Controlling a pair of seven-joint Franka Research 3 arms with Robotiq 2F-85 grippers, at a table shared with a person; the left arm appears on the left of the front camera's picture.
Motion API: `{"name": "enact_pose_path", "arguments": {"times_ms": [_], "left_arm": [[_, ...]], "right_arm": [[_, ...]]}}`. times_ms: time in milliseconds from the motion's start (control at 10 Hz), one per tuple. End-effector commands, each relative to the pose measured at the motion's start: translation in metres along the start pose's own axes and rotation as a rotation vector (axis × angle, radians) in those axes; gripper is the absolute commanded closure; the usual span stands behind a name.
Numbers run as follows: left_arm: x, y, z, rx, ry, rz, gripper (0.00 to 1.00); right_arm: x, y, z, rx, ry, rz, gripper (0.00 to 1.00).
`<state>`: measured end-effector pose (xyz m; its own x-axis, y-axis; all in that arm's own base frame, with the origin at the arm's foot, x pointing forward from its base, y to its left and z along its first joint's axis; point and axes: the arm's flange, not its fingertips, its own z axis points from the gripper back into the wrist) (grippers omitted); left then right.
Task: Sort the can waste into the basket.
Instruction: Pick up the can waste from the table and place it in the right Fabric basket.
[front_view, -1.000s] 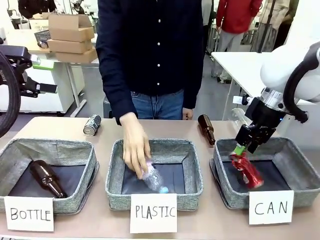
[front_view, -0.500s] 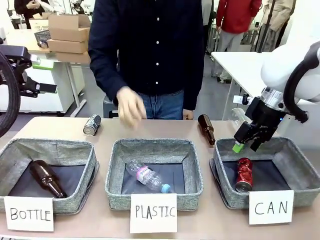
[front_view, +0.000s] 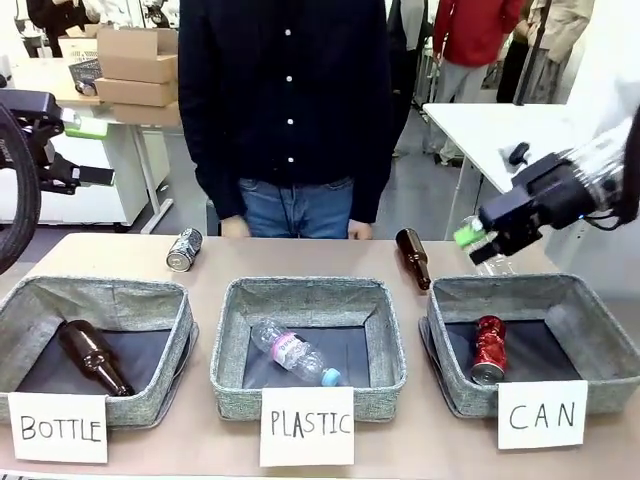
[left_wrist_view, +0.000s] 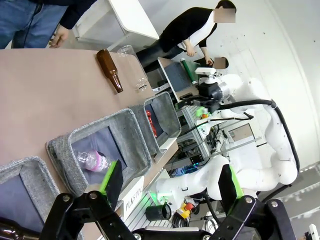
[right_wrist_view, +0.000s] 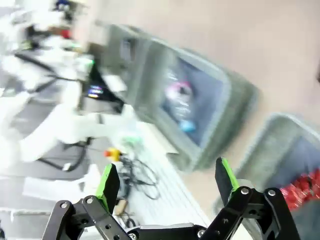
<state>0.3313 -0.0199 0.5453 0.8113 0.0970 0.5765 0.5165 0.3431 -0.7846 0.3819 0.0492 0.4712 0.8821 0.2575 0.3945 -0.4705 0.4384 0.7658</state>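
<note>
The red can (front_view: 487, 348) lies in the CAN basket (front_view: 540, 290). Above its far left corner hangs the right end effector (front_view: 474, 244), fingers apart and empty. The left end effector (left_wrist_view: 171, 177) is likewise spread. Farther back, the dark can (front_view: 184, 249) lies on the worktop (front_view: 100, 260).

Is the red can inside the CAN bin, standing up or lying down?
Inside, lying on its side: the red can rests on the dark lining of the basket, behind the CAN card.

**Open gripper, blurred bins**

The right gripper (right_wrist_view: 166, 172) is hanging with its jaws spread wide. Beyond it, a bottle (right_wrist_view: 180, 95) is lying in a grey bin (right_wrist_view: 150, 65). A red can (right_wrist_view: 300, 187) is lying in the neighbouring basket (right_wrist_view: 272, 131). Everything is showing blurred.
</note>
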Motion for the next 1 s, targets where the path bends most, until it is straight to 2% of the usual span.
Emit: {"name": "enact_pose_path", "arguments": {"times_ms": [0, 100, 200, 300, 900], "left_arm": [[0.000, 0.001, -0.002, -0.019, -0.014, -0.021, 0.00], [0.000, 0.001, -0.002, -0.019, -0.014, -0.021, 0.00], [0.000, 0.001, -0.002, -0.019, -0.014, -0.021, 0.00], [0.000, 0.001, -0.002, -0.019, -0.014, -0.021, 0.00], [0.000, 0.001, -0.002, -0.019, -0.014, -0.021, 0.00]], "right_arm": [[-0.012, -0.015, 0.004, 0.873, -0.157, 0.191, 0.00], [-0.013, -0.019, 0.006, 0.933, -0.190, 0.259, 0.00], [-0.007, -0.024, 0.002, 0.834, -0.255, 0.223, 0.00], [-0.008, 0.008, 0.013, 0.295, -0.122, 0.119, 0.00], [-0.008, 0.008, 0.013, 0.295, -0.122, 0.119, 0.00]]}}
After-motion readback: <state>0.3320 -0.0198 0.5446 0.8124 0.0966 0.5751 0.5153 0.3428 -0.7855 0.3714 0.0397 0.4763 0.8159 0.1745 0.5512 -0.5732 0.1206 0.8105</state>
